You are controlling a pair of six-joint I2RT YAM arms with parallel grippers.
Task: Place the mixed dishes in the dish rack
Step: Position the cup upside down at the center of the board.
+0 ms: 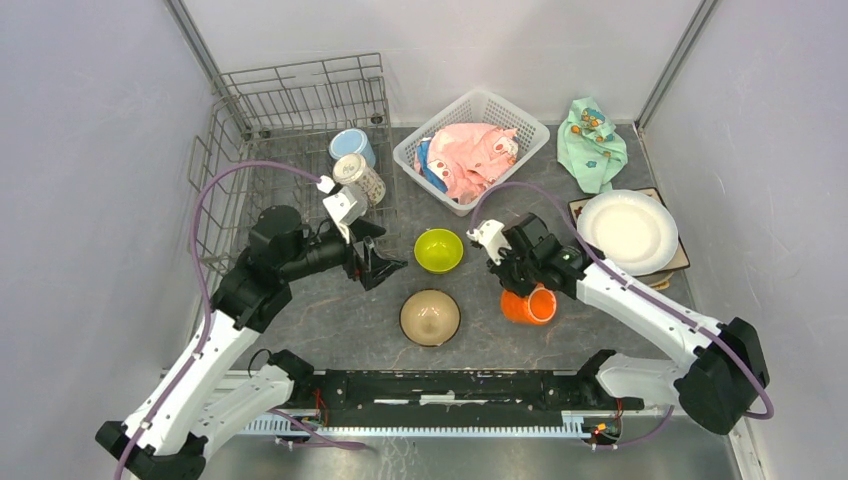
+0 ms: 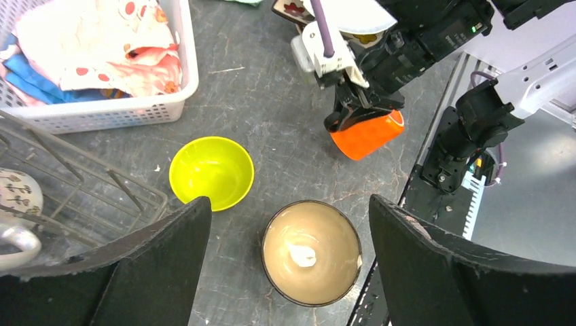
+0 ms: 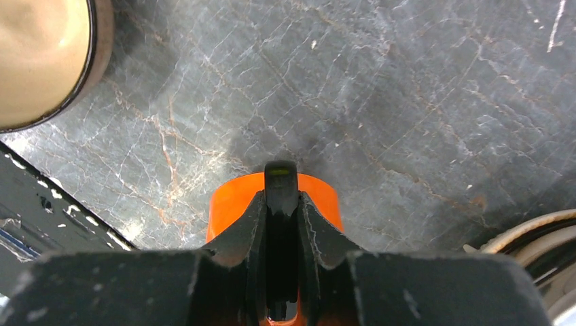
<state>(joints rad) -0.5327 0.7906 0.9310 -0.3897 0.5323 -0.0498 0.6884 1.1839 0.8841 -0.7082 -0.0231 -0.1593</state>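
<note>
We see the right gripper [image 1: 518,285] clamped on the orange mug [image 1: 530,306], its jaws drawn narrow on what looks like the mug's wall. The mug lies tipped on its side at the middle right of the table [image 1: 330,310]; we cannot tell whether it rests on the surface or hangs just above it. The left gripper [image 1: 388,250] stands wide open and holds nothing, poised beside the right edge of the dish rack [image 1: 300,92]. From its wrist view, the tan bowl [image 2: 311,252] sits below and between its fingers [image 2: 163,261], with the lime-green bowl [image 2: 211,171] just to the left.

Inside the rack, at its right side, are two mugs — the light-blue mug [image 1: 352,146] and, touching it, the white patterned mug [image 1: 361,178]. Both bowls sit upright on the table between the two arms, the lime-green one close to the rack's wires. Further right, the white plate [image 1: 627,230] lies on the dark square plate [image 1: 680,264].
</note>
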